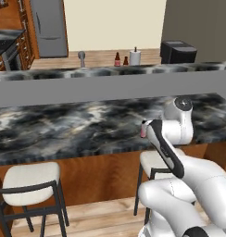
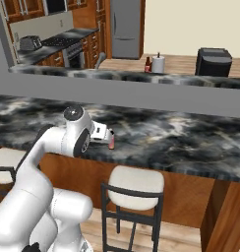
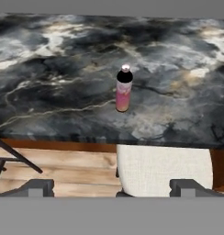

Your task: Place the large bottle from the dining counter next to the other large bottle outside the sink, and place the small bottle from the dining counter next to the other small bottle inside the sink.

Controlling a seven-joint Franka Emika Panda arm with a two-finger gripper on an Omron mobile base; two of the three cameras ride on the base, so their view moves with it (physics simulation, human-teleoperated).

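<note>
Claw (image 3: pixel 111 188) wide open, empty, hovering at the near edge of the bench (image 3: pixel 49 92). Small pink bottle (image 3: pixel 124 88) stands upright on the bench straight ahead of the claw, apart from both fingertips (image 3: pixel 38 187). White stool (image 3: pixel 164 167) below the claw.

Plenty of room on the surface (image 3: pixel 63 82): the marbled top is bare all around the small bottle (image 3: pixel 124 88), which stands upright near the front edge, so it's reachable from either side or from above. The tool (image 3: pixel 112 187) sits in front of the edge with its jaws spread wide, apart from the bottle. Just under the edge there's a stool (image 3: pixel 164 167), right below the approach line.
</note>
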